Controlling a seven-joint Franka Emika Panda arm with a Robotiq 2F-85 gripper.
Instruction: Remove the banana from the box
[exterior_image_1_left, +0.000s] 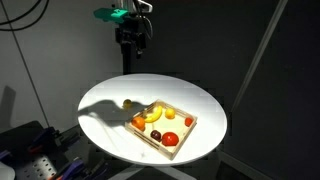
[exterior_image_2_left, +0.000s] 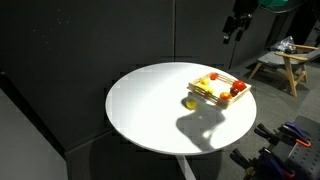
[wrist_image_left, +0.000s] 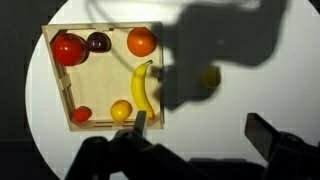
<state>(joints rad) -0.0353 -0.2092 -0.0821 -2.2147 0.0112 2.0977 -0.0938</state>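
The banana (wrist_image_left: 143, 88) is yellow and curved and lies inside the pale wooden box (wrist_image_left: 100, 85), along the wall nearest the middle of the wrist view. In both exterior views the box (exterior_image_1_left: 186, 140) (exterior_image_2_left: 228, 101) sits on the round white table, with the banana (exterior_image_1_left: 150, 117) among the fruits. My gripper (wrist_image_left: 200, 130) is open and empty, high above the table and well clear of the box. It hangs near the top of both exterior views (exterior_image_1_left: 133, 45) (exterior_image_2_left: 237, 25).
The box also holds a red tomato (wrist_image_left: 68, 48), a dark plum (wrist_image_left: 98, 41), an orange (wrist_image_left: 142, 41), a small red fruit (wrist_image_left: 82, 114) and a round yellow fruit (wrist_image_left: 121, 110). A yellow-olive fruit (wrist_image_left: 208, 77) lies on the table (exterior_image_1_left: 110, 110) beside the box, in the arm's shadow.
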